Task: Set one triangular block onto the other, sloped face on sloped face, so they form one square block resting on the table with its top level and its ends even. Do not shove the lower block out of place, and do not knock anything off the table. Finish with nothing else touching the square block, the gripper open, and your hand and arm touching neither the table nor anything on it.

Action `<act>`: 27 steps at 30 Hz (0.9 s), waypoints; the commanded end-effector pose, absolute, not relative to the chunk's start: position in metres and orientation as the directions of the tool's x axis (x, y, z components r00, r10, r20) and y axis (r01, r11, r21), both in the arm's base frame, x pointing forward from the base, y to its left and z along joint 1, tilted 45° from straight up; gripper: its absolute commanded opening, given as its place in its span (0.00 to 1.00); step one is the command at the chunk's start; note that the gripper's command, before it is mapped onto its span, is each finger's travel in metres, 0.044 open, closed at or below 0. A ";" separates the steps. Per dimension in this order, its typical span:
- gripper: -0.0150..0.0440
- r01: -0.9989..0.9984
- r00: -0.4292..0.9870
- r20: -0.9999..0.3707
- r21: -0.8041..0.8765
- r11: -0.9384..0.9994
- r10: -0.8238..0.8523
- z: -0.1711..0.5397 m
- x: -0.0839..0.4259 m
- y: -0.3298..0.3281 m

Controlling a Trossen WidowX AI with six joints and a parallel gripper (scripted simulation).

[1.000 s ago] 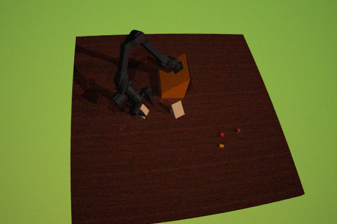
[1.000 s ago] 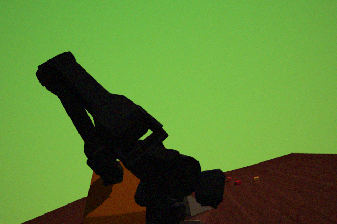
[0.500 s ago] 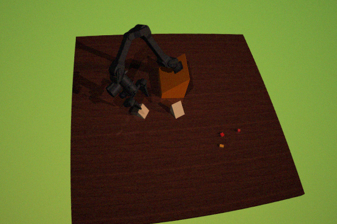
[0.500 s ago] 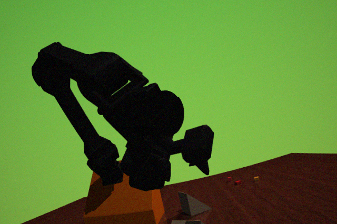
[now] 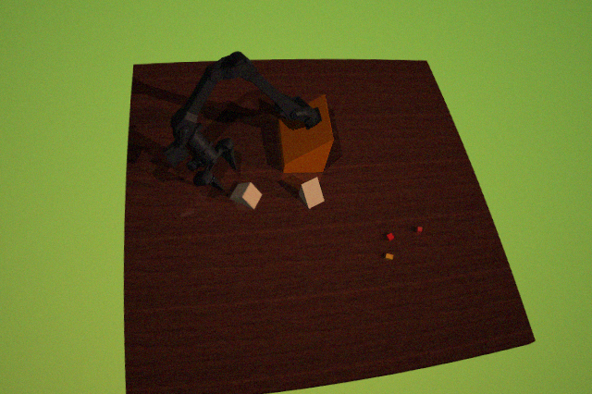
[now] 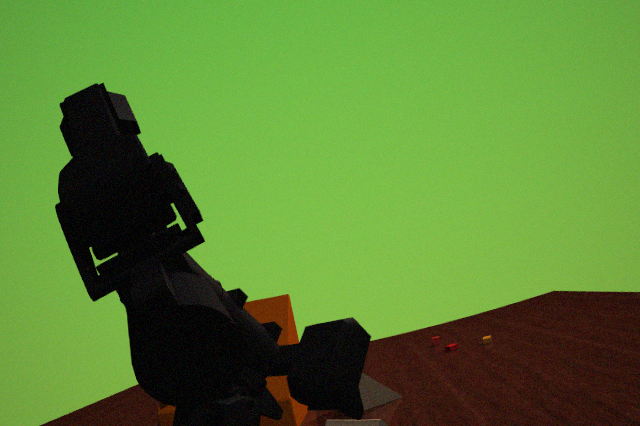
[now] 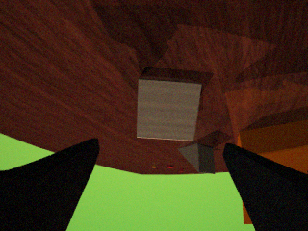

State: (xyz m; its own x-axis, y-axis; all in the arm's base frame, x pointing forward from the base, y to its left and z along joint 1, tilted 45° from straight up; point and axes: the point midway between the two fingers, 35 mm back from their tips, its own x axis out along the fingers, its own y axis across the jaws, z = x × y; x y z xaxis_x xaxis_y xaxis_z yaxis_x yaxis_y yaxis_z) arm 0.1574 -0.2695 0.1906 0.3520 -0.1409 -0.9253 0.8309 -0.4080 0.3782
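Two pale triangular blocks stand apart on the table. The nearer block (image 5: 252, 195) (image 7: 168, 110) is just beyond my fingertips; only its upper edge shows at the bottom of the exterior view (image 6: 356, 422). The other block (image 5: 313, 192) (image 6: 379, 393) (image 7: 206, 159) stands farther off, with a narrow darker side showing in the top view. My gripper (image 5: 228, 179) (image 7: 163, 148) is wide open and empty, with its fingers short of the nearer block. Whether a fingertip touches the table cannot be told.
A large orange block (image 5: 305, 155) (image 6: 273, 310) (image 7: 274, 140) stands beside the blocks, with part of my arm over it in the top view. Two small red cubes (image 5: 389, 237) (image 5: 419, 228) and a small yellow one (image 5: 388, 256) (image 6: 486, 339) lie farther out on the table (image 5: 287, 308).
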 end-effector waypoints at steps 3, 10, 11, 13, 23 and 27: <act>1.00 0.835 0.344 -0.932 0.358 -0.418 -0.112 0.142 0.173 -0.275; 1.00 0.835 0.344 -0.932 0.357 -0.419 -0.110 0.106 0.185 -0.275; 1.00 0.835 0.344 -0.932 0.357 -0.419 -0.110 0.106 0.185 -0.275; 1.00 0.835 0.344 -0.933 0.357 -0.419 -0.110 0.107 0.184 -0.275; 1.00 0.835 0.344 -0.933 0.357 -0.419 -0.110 0.107 0.183 -0.275; 0.91 0.834 0.347 -0.931 0.360 -0.419 -0.109 0.108 0.183 -0.275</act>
